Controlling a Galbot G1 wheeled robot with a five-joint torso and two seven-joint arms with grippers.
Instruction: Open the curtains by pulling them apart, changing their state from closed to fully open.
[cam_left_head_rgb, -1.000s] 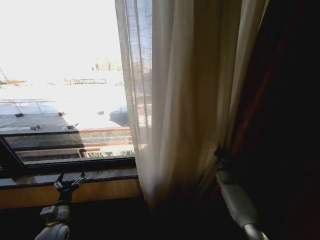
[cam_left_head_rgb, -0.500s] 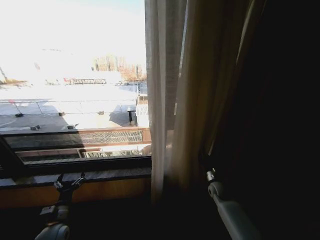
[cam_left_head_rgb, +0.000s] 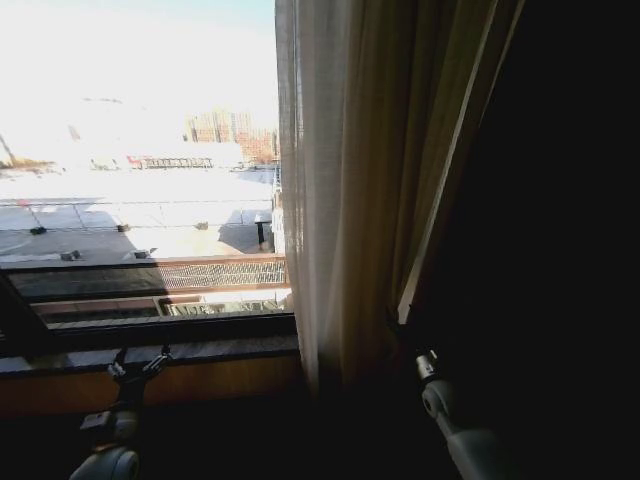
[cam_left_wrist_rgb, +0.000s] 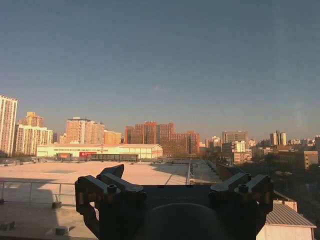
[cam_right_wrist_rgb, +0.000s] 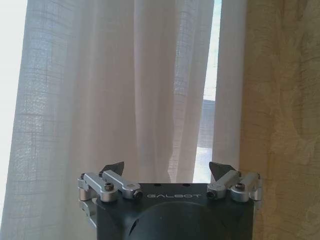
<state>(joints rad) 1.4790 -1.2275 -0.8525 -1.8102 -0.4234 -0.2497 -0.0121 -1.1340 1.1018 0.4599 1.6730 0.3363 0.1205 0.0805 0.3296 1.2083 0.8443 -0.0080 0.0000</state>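
The right tool (cam_right_wrist_rgb: 166, 172), jaws spread wide and holding nothing, faces the gathered sheer curtains (cam_right_wrist_rgb: 115, 90) just ahead; the left tool (cam_left_head_rgb: 138, 362), also wide, points at the windowsill (cam_left_head_rgb: 200, 350).

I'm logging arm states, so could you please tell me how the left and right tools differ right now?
The left tool sits low by the sill, while the right tool is farther right at the curtain. The left tool faces bare glass and the city; the right tool faces the curtain's folds, next to the drape. Both are open and hold nothing.
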